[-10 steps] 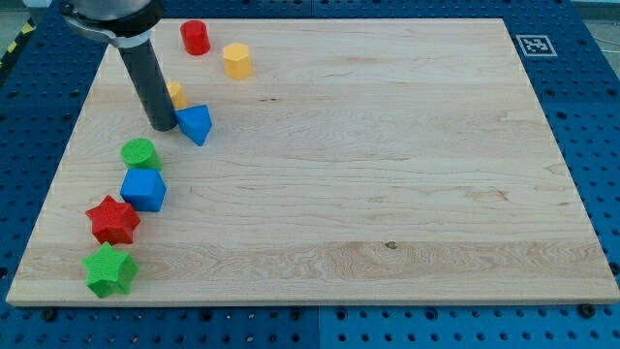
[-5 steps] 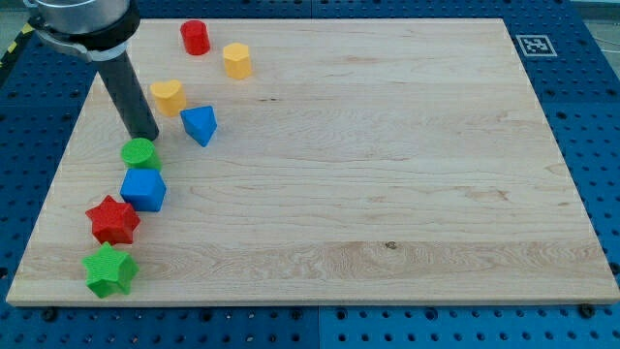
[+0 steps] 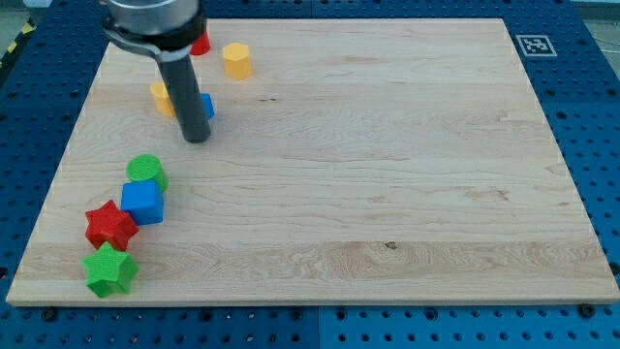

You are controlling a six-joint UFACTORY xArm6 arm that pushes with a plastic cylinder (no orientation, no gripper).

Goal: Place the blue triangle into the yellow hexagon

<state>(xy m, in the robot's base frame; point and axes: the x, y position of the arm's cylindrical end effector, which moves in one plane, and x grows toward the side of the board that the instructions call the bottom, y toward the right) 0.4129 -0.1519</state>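
Note:
The blue triangle [image 3: 207, 106] lies in the upper left of the board, mostly hidden behind my rod; only its right edge shows. My tip [image 3: 197, 140] rests on the board just below it, on the side toward the view's bottom. The yellow hexagon [image 3: 236, 60] stands above and to the right of the triangle, apart from it. A yellow heart-like block [image 3: 160, 97] sits just left of the rod, partly hidden.
A red cylinder [image 3: 201, 43] stands near the top edge, partly behind the arm. At lower left lie a green cylinder [image 3: 145, 171], a blue cube [image 3: 143, 202], a red star [image 3: 109, 225] and a green star [image 3: 108, 269], close together.
My tip swung left to the green cylinder, then right to below the blue triangle. The green cylinder and blue cube shifted down a little. The triangle appears nudged slightly up.

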